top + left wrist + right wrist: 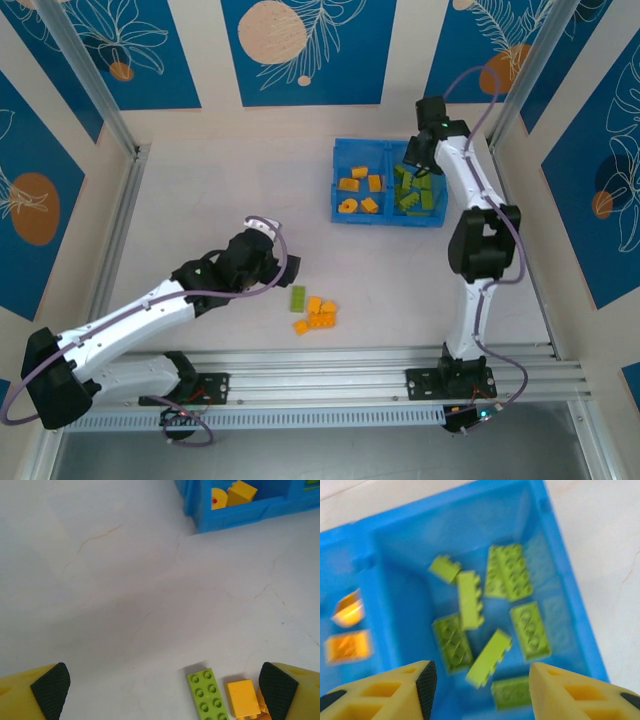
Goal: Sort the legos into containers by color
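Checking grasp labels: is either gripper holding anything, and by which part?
Nothing held: left gripper open over loose table legos; right gripper open above green legos in the tray.

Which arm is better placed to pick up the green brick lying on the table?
Left. The left end effector, open, hovers by the green brick; the right end effector is over the blue tray.

Green lego (207, 698) partly beyond frame edge
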### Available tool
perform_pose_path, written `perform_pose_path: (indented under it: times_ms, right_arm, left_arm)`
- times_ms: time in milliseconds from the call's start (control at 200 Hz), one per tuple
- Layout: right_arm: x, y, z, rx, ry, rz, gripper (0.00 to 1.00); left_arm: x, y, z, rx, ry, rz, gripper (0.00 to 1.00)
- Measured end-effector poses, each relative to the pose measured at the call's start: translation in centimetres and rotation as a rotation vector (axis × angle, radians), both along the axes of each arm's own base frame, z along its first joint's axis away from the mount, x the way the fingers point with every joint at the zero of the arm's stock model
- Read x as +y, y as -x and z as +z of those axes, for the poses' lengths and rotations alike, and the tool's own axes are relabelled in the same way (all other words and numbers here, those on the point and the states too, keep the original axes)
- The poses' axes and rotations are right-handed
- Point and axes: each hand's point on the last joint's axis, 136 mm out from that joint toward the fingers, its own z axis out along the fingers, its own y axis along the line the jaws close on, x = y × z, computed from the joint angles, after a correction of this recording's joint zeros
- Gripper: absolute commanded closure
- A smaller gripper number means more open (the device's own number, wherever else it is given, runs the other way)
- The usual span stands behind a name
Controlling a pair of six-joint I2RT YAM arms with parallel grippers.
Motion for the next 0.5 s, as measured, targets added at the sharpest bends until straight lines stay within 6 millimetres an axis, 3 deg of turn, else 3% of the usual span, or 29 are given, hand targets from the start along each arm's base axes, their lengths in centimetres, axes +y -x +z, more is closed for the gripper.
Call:
perform_pose_path:
  times_ms: [130,230,310,400,500]
  right_arm:
    - [3.8,6.3,3.3,-0.029,-0.156,0.134,0.45]
    - [8.2,12.2,3.4,-0.015,-0.238,0.271,0.43]
    - [12.5,17.3,1.9,0.034,-0.282,0.418,0.42]
    - [17.0,22.9,-1.2,0.125,-0.295,0.595,0.41]
    - [19.9,27.8,-4.7,0.231,-0.286,0.733,0.39]
  left_arm:
    - [0.5,-0.4,-0.3,0.017,0.017,0.042,0.0]
    - [0.8,-0.7,-0.4,0.026,0.029,0.06,0.0]
    - [0.9,-0.8,-0.8,0.034,0.025,0.048,0.0]
    - [0.7,-0.3,-1.6,0.047,-0.011,-0.011,0.0]
    - [0.6,0.6,-2.3,0.053,-0.061,-0.099,0.0]
